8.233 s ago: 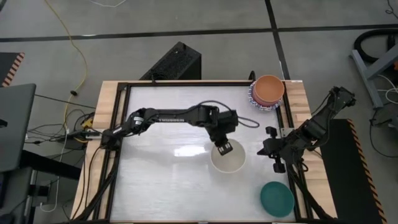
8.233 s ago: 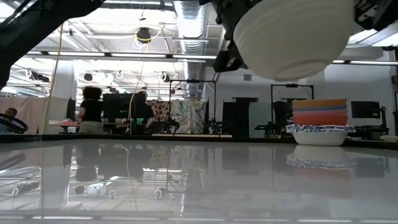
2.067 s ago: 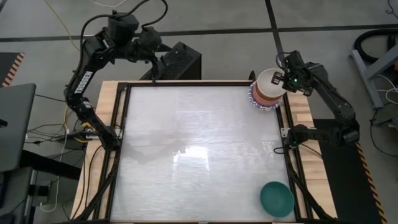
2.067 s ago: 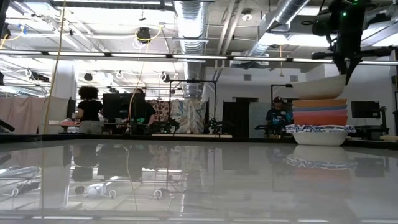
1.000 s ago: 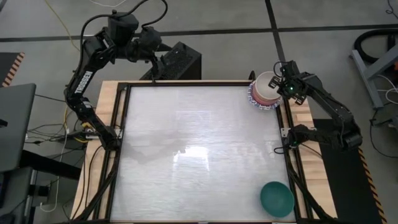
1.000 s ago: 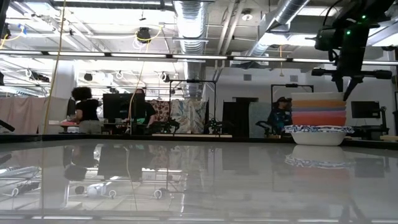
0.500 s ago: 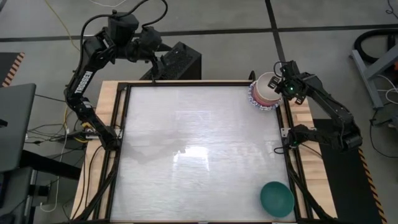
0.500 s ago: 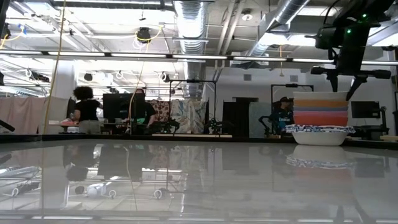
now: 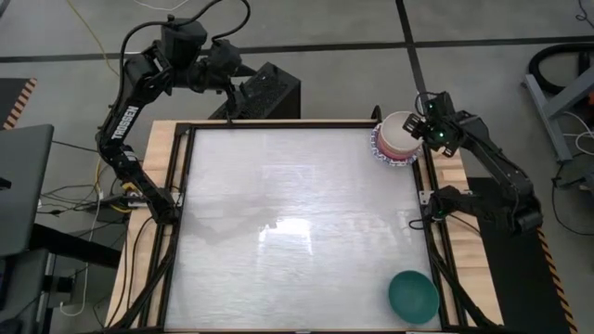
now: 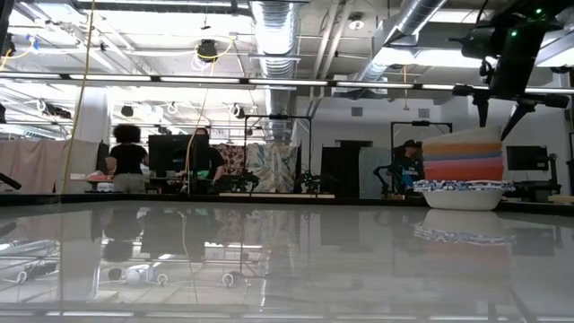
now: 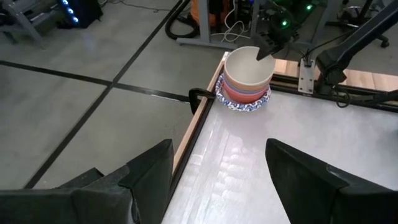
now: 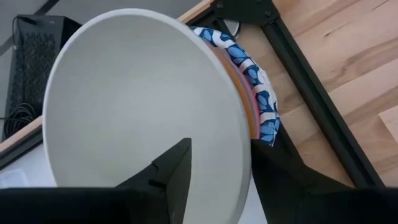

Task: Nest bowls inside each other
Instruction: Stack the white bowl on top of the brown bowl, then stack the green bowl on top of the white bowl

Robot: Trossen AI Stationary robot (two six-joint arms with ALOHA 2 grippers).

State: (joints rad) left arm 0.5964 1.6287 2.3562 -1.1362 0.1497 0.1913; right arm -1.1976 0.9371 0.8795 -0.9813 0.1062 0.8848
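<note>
Stack of nested bowls (image 9: 397, 139) at the table's (image 9: 278, 223) far right corner. Lone bowl (image 9: 413, 296) near the front right corner, well apart from the stack.

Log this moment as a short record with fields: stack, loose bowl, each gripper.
stack: cream bowl on top of the nested bowls, back right corner of the table
stack base: white bowl with blue patterned rim
loose bowl: teal bowl, alone near the front right corner
right gripper: open, straddling the cream bowl's rim
left gripper: open, raised behind the table's back left edge
</note>
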